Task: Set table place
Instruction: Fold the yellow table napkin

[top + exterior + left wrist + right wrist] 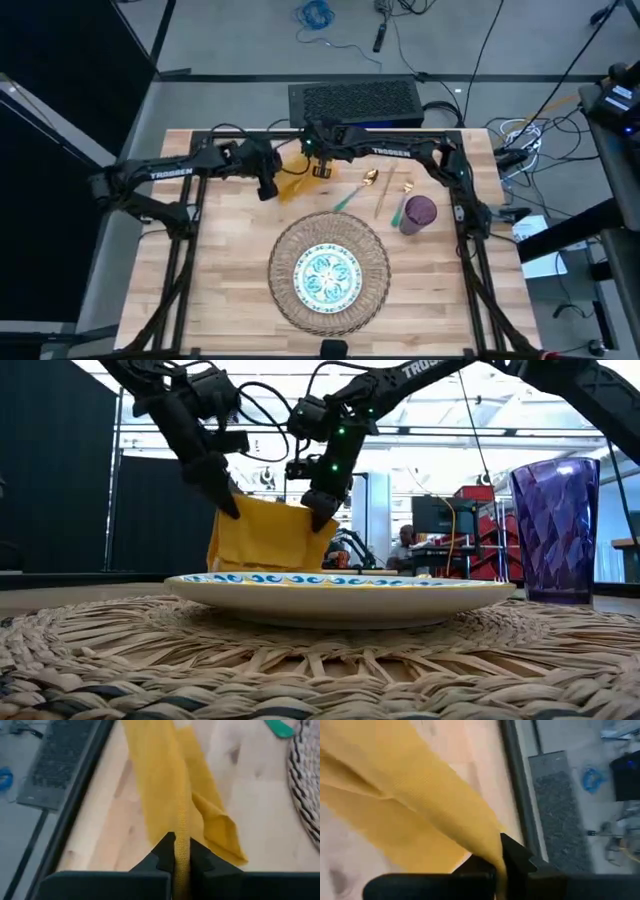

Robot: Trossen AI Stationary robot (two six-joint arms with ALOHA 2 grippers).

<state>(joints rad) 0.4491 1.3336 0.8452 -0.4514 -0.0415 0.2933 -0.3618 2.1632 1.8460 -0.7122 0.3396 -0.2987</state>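
Both tools [232,503] [320,515] pinch napkin [265,535], lifted in low view.

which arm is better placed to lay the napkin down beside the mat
Probably the left. Both tools, left tool and right tool, pinch the yellow napkin in the air at the table's far side. The cutlery and cup crowd the right; bare table lies left of the mat.

Light wood table [220,290] bearing woven mat [372,290], purple cup [418,213], and gold cutlery [384,192].
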